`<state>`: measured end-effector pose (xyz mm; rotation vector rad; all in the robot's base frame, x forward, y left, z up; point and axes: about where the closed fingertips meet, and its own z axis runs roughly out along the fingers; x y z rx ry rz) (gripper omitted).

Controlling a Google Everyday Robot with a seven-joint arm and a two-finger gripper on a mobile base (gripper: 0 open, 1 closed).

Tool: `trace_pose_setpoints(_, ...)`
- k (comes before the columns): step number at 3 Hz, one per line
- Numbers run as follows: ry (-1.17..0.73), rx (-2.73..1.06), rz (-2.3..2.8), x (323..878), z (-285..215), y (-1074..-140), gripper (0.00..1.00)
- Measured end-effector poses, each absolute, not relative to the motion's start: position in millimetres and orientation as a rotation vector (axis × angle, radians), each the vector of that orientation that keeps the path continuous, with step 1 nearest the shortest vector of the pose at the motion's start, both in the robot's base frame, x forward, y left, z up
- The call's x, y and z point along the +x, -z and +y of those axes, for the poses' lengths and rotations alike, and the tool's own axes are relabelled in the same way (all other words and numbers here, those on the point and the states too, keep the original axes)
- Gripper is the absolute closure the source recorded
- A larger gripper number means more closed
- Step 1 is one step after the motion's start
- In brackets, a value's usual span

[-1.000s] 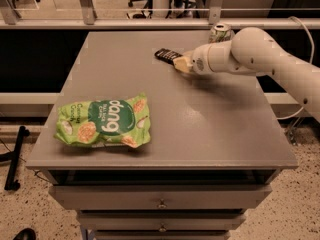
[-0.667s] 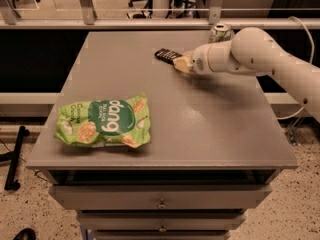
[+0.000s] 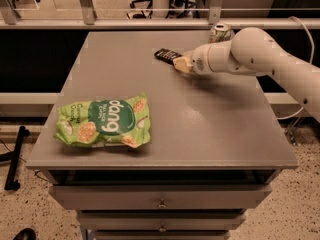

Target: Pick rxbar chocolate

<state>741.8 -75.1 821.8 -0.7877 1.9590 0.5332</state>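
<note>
The green snack bag (image 3: 102,121) lies whole near the table's (image 3: 210,134) front left. Behind it, the white arm (image 3: 260,54) comes in from the right, its upper part cut off by the picture's edge, and stretches low and nearly level across the table. The gripper (image 3: 181,63) meets the right end of the rxbar chocolate (image 3: 166,55), which lies far centre. Whether the gripper has closed on it cannot be told. The can (image 3: 220,32) shows only its top behind the arm.
</note>
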Motion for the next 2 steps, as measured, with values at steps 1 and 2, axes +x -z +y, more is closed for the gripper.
trace_pose_setpoints(1,-0.533,-0.788,1.959,741.7,-75.1,-821.9,0.61)
trace_pose_setpoints(2,-0.533,-0.788,1.959,741.7,-75.1,-822.3,0.38)
